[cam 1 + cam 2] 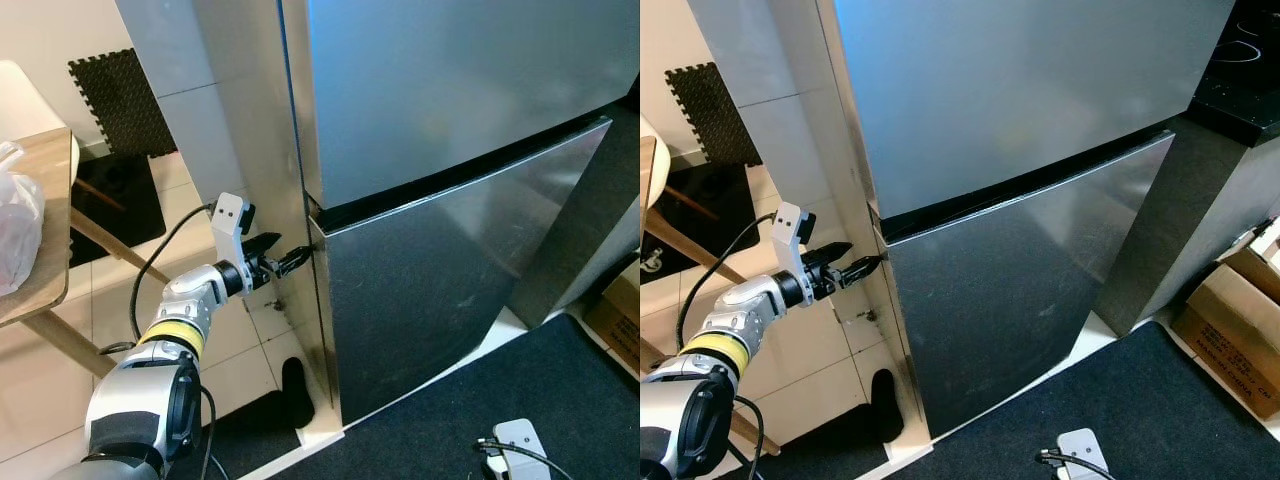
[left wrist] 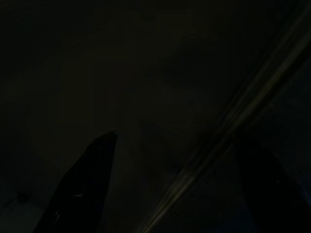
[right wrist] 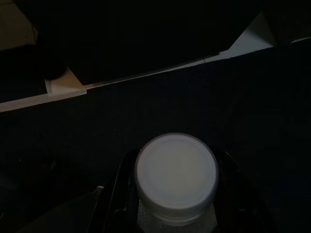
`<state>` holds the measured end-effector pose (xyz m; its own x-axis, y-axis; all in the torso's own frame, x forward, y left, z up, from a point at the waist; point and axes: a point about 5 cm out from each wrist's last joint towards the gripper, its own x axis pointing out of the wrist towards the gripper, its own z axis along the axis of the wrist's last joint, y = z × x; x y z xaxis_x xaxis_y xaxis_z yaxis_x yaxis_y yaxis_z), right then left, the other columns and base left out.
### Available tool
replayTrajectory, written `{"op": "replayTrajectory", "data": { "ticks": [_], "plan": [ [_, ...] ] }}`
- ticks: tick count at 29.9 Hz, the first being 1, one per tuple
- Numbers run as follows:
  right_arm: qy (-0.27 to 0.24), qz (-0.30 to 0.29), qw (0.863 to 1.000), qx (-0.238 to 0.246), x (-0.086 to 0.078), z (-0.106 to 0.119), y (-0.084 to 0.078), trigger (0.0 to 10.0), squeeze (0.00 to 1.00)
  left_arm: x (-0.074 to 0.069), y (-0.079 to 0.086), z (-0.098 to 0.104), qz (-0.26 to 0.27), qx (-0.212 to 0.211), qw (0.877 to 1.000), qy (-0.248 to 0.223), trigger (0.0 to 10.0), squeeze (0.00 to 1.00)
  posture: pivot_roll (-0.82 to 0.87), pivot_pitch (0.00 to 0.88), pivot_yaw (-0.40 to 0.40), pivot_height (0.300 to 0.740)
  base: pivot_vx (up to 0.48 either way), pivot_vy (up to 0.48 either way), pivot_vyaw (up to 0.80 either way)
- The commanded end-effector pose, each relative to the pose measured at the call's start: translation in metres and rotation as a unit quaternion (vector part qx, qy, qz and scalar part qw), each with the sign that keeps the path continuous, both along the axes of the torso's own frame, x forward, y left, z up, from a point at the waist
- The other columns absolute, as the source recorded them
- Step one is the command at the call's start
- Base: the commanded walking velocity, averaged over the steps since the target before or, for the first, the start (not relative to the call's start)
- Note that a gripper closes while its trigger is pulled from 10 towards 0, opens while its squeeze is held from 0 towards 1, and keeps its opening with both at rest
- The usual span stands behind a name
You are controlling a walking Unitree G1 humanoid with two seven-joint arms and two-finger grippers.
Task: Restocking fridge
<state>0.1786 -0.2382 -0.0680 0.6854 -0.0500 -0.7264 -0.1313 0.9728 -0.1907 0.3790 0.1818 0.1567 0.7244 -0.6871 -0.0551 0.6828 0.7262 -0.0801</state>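
A tall steel fridge stands shut before me, with an upper door [image 1: 450, 90] and a lower door [image 1: 430, 280]. My left gripper [image 1: 290, 258] reaches out to the fridge's left edge, at the dark seam between the two doors. Its fingers [image 2: 92, 184] stand open, and the door's edge runs between them in the dark left wrist view. My right gripper [image 3: 175, 194] hangs low over the dark mat, shut on a bottle with a white cap [image 3: 176, 171]. Its white wrist housing [image 1: 522, 440] shows at the bottom of the left eye view.
A white tiled wall panel [image 1: 230, 120] sits close to the left of the fridge. A wooden table [image 1: 40, 200] with a plastic bag [image 1: 15, 230] is at far left. A cardboard box [image 1: 1230, 320] stands at right and a dark mat [image 1: 560, 390] covers the floor.
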Motion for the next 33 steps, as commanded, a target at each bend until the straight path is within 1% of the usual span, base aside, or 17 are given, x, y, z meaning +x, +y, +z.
{"op": "replayTrajectory", "data": {
  "ticks": [1,2,3,4,6,7,8,11,13,14,16,18,24,25,29,32,33],
  "plan": [
    [0.001,0.001,1.0,0.001,-0.001,-0.001,0.002,10.0,0.0,-0.004,-0.005,-0.009,-0.019,0.019,1.0,0.009,10.0,1.0,-0.12,0.087,0.055,0.726,0.0,0.0,0.0],
    [0.0,0.002,1.0,0.001,0.0,-0.001,0.003,10.0,0.0,-0.002,-0.002,-0.008,0.008,0.034,0.999,-0.001,10.0,0.22,-0.12,0.085,0.054,0.726,0.0,0.0,0.0],
    [0.0,0.002,1.0,0.001,0.0,-0.001,0.003,10.0,0.0,-0.002,-0.002,-0.008,0.008,0.034,0.999,-0.001,10.0,0.22,-0.12,0.085,0.054,0.726,0.0,0.0,0.0],
    [0.0,0.003,1.0,0.001,0.001,-0.001,0.003,10.0,0.0,0.0,0.003,-0.006,0.036,0.042,0.998,-0.012,10.0,0.0,-0.12,0.083,0.055,0.726,0.0,0.0,0.0],
    [-0.001,0.003,1.0,0.002,0.001,-0.001,0.004,10.0,0.0,0.001,0.008,-0.004,0.054,0.046,0.997,-0.018,10.0,0.0,-0.12,0.082,0.058,0.726,0.0,0.0,0.0],
    [-0.001,0.002,1.0,0.002,0.001,-0.001,0.004,10.0,0.0,0.002,0.013,-0.002,0.07,0.056,0.996,-0.021,10.0,0.0,-0.12,0.082,0.059,0.726,0.0,0.0,0.0],
    [-0.001,0.002,1.0,0.002,0.001,-0.001,0.004,10.0,0.0,0.003,0.02,-0.001,0.095,0.085,0.992,-0.026,10.0,0.0,-0.12,0.081,0.059,0.726,0.0,0.0,0.0],
    [-0.001,0.002,1.0,0.002,0.001,-0.001,0.004,10.0,0.0,0.003,0.026,0.0,0.11,0.101,0.988,-0.026,10.0,0.0,-0.12,0.081,0.059,0.726,0.0,0.0,0.0],
    [0.0,0.001,1.0,0.002,0.0,-0.001,0.004,10.0,0.0,0.005,0.041,0.004,0.161,0.13,0.978,-0.029,10.0,0.0,-0.12,0.082,0.062,0.726,0.0,0.0,0.0],
    [0.0,0.001,1.0,0.002,0.0,-0.001,0.004,10.0,0.0,0.005,0.041,0.004,0.161,0.13,0.978,-0.029,10.0,0.0,-0.12,0.082,0.062,0.726,0.0,0.0,0.0],
    [0.0,0.001,1.0,0.002,0.0,-0.001,0.004,10.0,0.0,0.006,0.057,0.011,0.221,0.141,0.965,-0.032,10.0,0.0,-0.12,0.082,0.063,0.726,0.0,0.0,0.0],
    [0.0,0.0,1.0,0.003,0.0,-0.001,0.004,10.0,0.0,0.006,0.064,0.014,0.233,0.132,0.963,-0.031,10.0,0.0,-0.12,0.082,0.064,0.726,0.0,0.0,0.0],
    [0.0,0.001,1.0,0.004,0.0,-0.002,0.005,10.0,0.0,0.0,0.062,0.007,0.182,0.115,0.976,-0.023,10.0,0.0,-0.11,0.084,0.061,0.726,0.0,0.0,0.0],
    [0.001,0.002,1.0,0.005,0.0,-0.002,0.005,10.0,0.0,-0.004,0.059,0.001,0.145,0.105,0.984,-0.017,10.0,0.0,-0.11,0.085,0.06,0.726,0.0,0.0,0.0],
    [0.001,0.002,1.0,0.005,0.0,-0.002,0.005,10.0,0.0,-0.006,0.058,-0.001,0.133,0.103,0.986,-0.013,10.0,0.0,-0.11,0.085,0.06,0.726,0.0,0.0,0.0],
    [0.0,0.004,1.0,0.005,0.001,-0.001,0.006,10.0,0.0,-0.015,0.054,-0.015,0.053,0.107,0.992,0.03,10.0,0.0,-0.12,0.085,0.063,0.726,0.0,0.0,0.0],
    [0.0,0.004,1.0,0.005,0.001,-0.001,0.006,10.0,0.0,-0.015,0.054,-0.015,0.053,0.107,0.992,0.03,10.0,0.0,-0.12,0.085,0.063,0.726,0.0,0.0,0.0]
  ]
}}
